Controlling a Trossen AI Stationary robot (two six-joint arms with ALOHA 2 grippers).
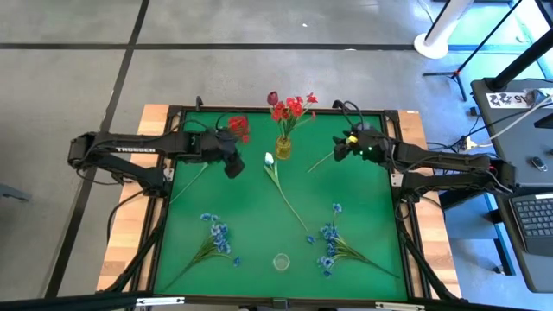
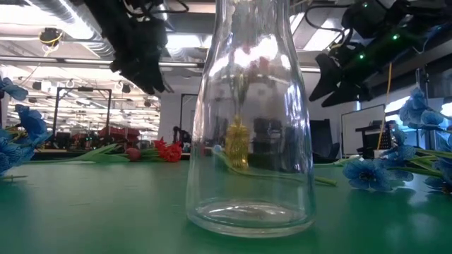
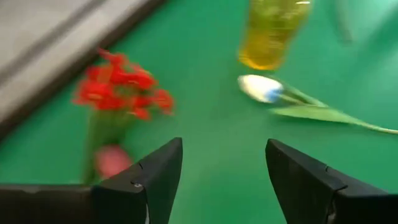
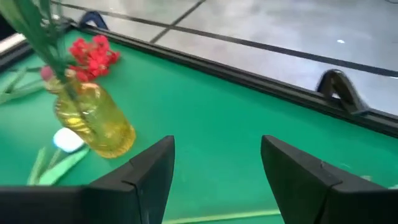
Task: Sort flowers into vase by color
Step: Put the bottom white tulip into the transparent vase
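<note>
The left gripper (image 1: 233,164) hangs with its jaws apart and nothing between them above the far left part of the green surface (image 1: 259,233), between a loose red flower (image 1: 238,126) lying just beyond it and a white tulip-like flower (image 1: 270,159) whose long stem runs diagonally toward the near side. The right gripper (image 1: 340,149), also spread wide and empty, hovers over the far right of the surface, near the green stem (image 1: 321,161) of a flower whose head is hidden under the arm. Between the two arms stands a small yellow vase (image 1: 283,147) already holding red blooms (image 1: 292,107) and a dark maroon bud (image 1: 273,98). Blue sprays lie at near left (image 1: 216,233) and near right (image 1: 330,244), flanking a clear glass vase (image 1: 281,261) that is empty.

The red flower lies close to the raised border, so a grasp there risks catching the edge or pinching petals, not stem. The yellow vase is narrow and top-heavy with stems; a brush from either arm could tip it. The tulip's bud rests just beside the vase's base, so a careless lift might drag against it.
</note>
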